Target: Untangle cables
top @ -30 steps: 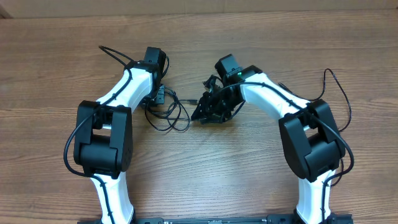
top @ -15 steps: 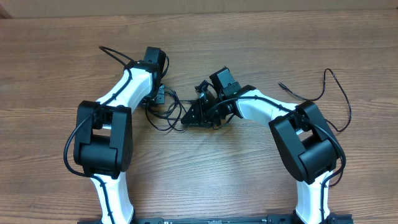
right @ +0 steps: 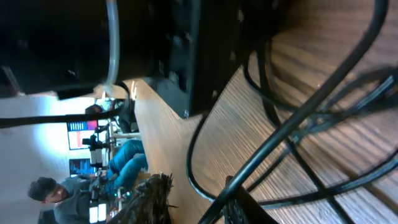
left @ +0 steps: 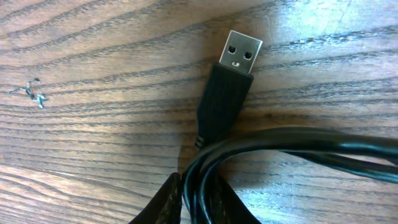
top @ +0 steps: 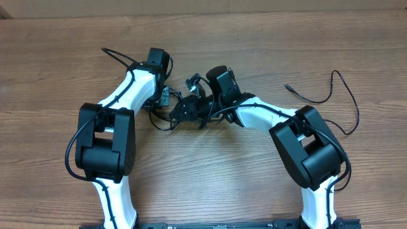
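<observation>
Cables (top: 170, 119) lie in loose loops on the table (top: 254, 38), right against my left gripper (top: 163, 100). That gripper is clamped on strands of them, and a USB plug (left: 239, 55) lies flat just past its tips. My right gripper (top: 182, 109) sits just right of the left gripper, among the loops. Its jaws are partly apart. One more cord (top: 321, 97) lies well right of the left gripper.
</observation>
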